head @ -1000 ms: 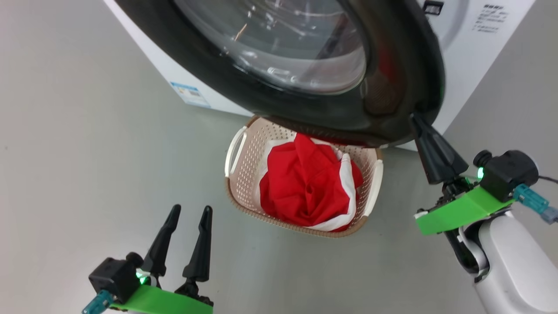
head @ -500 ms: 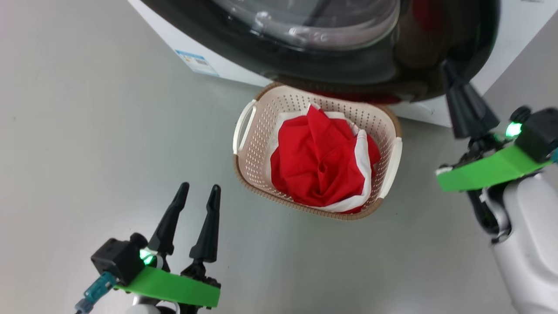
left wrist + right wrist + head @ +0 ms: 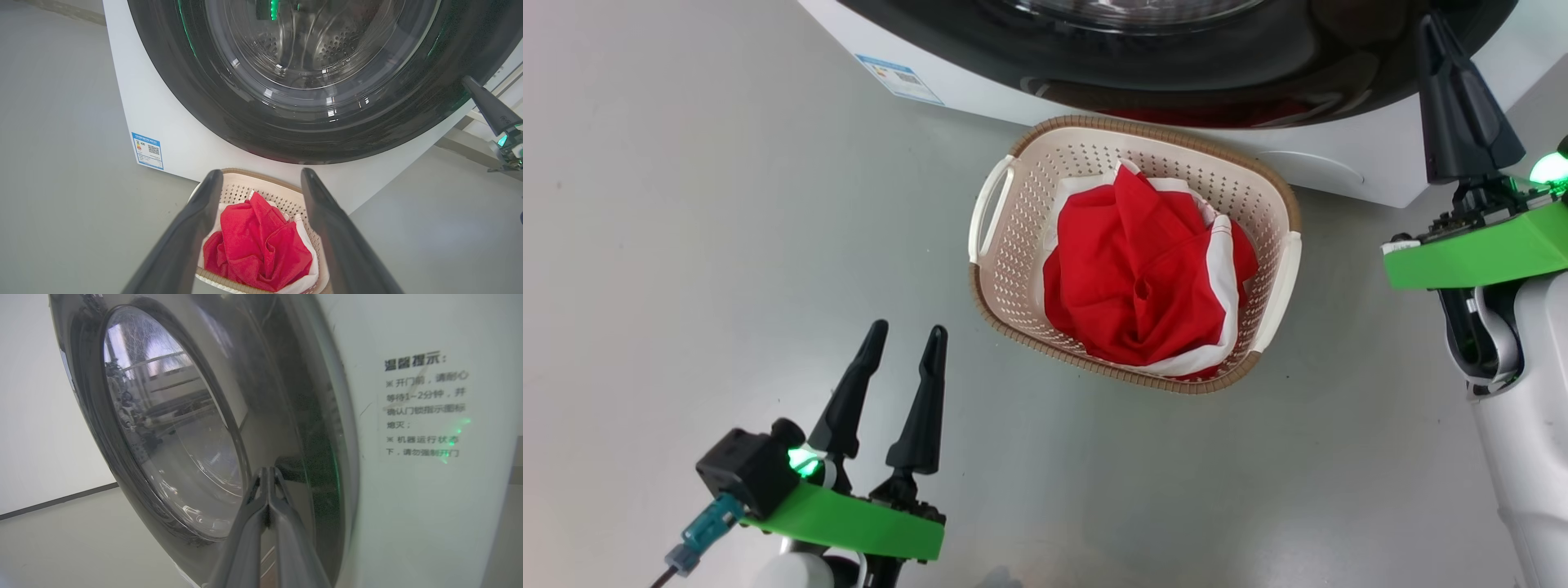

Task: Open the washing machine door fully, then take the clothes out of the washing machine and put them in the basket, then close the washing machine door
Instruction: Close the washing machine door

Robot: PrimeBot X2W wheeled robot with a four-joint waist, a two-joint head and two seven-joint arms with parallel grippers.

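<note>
I read the right gripper (image 3: 267, 470) clenched and empty, tips at the washing machine door (image 3: 171, 416) rim; contact unclear. Left gripper (image 3: 908, 329) spread, empty. The clothes (image 3: 1147, 282) lie in the basket (image 3: 1013, 269). The head view cuts off the door's top.

One washing machine (image 3: 980, 90); one door (image 3: 1258, 57); one basket (image 3: 1025, 245); one clothes heap (image 3: 1143, 278); left claw (image 3: 908, 331), right claw (image 3: 1427, 24): two.

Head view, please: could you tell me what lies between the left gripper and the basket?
Just bare grey floor: in the head view the left gripper stands apart from the basket, with nothing lying between them.
</note>
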